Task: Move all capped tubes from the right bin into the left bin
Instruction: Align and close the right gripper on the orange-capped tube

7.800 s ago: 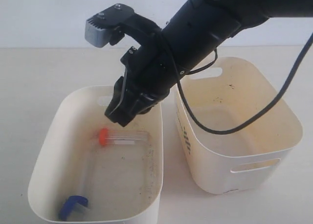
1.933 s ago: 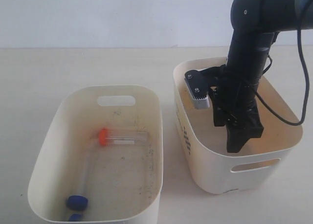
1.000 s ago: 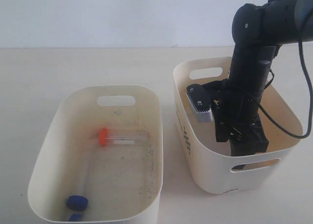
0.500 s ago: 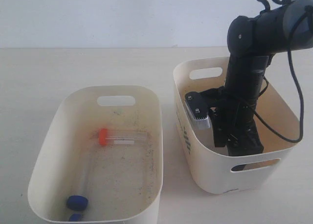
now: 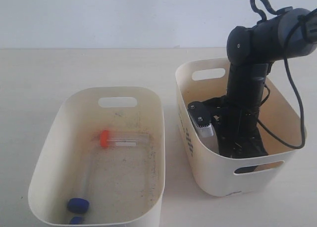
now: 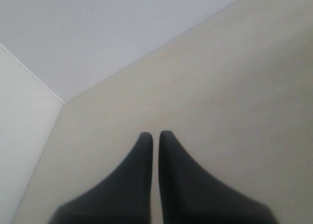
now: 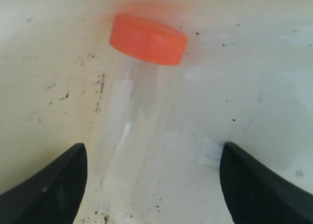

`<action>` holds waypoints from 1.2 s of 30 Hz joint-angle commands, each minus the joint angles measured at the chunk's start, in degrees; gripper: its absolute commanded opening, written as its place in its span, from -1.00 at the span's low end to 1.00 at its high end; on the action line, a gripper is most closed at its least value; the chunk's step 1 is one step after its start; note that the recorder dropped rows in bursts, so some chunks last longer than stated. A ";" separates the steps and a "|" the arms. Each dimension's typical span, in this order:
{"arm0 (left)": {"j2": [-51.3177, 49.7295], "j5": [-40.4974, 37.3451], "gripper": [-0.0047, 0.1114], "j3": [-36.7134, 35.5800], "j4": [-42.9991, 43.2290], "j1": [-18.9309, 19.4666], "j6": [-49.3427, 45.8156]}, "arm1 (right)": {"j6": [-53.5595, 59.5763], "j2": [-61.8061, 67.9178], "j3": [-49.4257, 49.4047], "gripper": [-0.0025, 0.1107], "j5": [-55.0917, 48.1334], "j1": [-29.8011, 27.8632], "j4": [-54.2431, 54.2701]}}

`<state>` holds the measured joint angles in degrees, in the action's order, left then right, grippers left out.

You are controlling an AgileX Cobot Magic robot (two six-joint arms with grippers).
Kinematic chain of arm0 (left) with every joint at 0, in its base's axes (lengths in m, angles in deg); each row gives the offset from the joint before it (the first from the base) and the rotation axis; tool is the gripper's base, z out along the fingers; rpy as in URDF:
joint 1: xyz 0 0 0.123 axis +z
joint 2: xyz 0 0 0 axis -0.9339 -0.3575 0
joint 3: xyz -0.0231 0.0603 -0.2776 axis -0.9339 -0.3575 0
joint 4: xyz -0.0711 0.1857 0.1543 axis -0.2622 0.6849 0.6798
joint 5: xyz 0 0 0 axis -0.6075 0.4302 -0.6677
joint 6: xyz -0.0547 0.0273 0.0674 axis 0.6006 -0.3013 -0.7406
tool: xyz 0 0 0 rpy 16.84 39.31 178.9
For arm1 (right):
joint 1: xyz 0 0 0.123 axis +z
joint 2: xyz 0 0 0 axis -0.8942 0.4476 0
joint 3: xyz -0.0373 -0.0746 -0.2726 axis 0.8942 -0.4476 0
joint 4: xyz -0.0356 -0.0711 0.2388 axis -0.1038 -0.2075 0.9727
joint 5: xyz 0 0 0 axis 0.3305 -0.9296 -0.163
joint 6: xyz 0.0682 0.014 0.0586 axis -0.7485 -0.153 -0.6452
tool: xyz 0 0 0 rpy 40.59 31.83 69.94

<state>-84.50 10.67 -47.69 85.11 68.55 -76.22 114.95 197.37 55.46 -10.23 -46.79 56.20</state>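
In the right wrist view a clear capped tube (image 7: pixel 129 116) with an orange-red cap (image 7: pixel 148 39) lies on the right bin's yellowish floor. My right gripper (image 7: pixel 154 148) is open, one finger on each side of the tube's lower end, neither touching it. In the exterior view the right arm (image 5: pixel 242 123) reaches deep into the right bin (image 5: pixel 218 172), whose front wall hides the fingertips. The left bin (image 5: pixel 49 147), with its speckled floor, holds an orange-capped tube (image 5: pixel 124 138) and a blue-capped tube (image 5: pixel 78 204). My left gripper (image 6: pixel 155 136) is shut and empty over bare tabletop.
The grey camera block (image 5: pixel 200 119) on the right wrist sits close to the right bin's inner left wall. A black cable (image 5: pixel 294 98) loops over that bin's far right rim. The two bins stand side by side with a narrow gap.
The right arm, earlier over the left bin, has crossed to the right bin. Over the last second it has sunk deeper, until its fingertips dropped behind the front wall.
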 commanded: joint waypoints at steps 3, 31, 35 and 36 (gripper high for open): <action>-0.20 0.28 -0.85 0.22 -0.16 -0.06 0.07 | 0.53 0.11 0.01 0.31 1.36 0.02 -0.32; -0.20 0.28 -0.85 0.22 -0.16 -0.06 0.07 | -1.00 5.54 -1.12 -0.51 0.38 0.02 -2.42; -0.20 0.28 -0.85 0.22 -0.16 -0.06 0.07 | -1.12 5.54 -1.12 -0.96 -0.65 0.02 -2.42; -0.20 0.28 -0.85 0.22 -0.16 -0.06 0.07 | -1.12 5.54 -1.12 -0.96 -0.89 0.02 -2.54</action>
<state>-84.50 10.67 -47.69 85.11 68.55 -76.22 113.41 200.38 56.03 -10.66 -46.79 53.99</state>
